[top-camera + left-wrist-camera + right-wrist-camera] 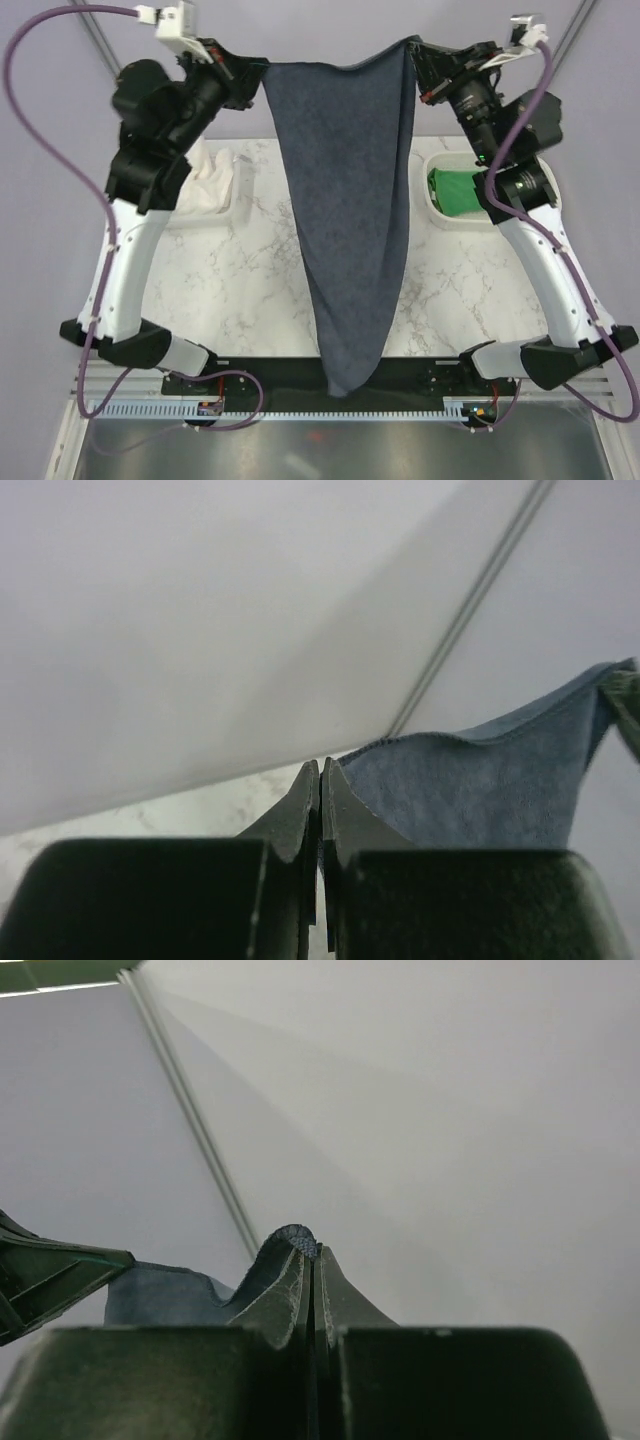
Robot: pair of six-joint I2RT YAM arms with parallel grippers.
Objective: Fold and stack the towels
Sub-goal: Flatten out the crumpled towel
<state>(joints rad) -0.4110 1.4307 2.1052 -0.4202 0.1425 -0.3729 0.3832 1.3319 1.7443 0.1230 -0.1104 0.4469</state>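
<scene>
Corners first: my left gripper is clamped on one top corner of the navy towel and my right gripper is pinched on the other. Both are raised high above the marble table so the cloth hangs free and gravity smooths it (my guess: easier than flattening it by hand). It drapes as one long, matte, dark blue sheet with a stitched hem, sagging slightly between the grips and tapering to a rounded tail. The green towel sits in the right basket, and the cream towel lies crumpled at the left.
</scene>
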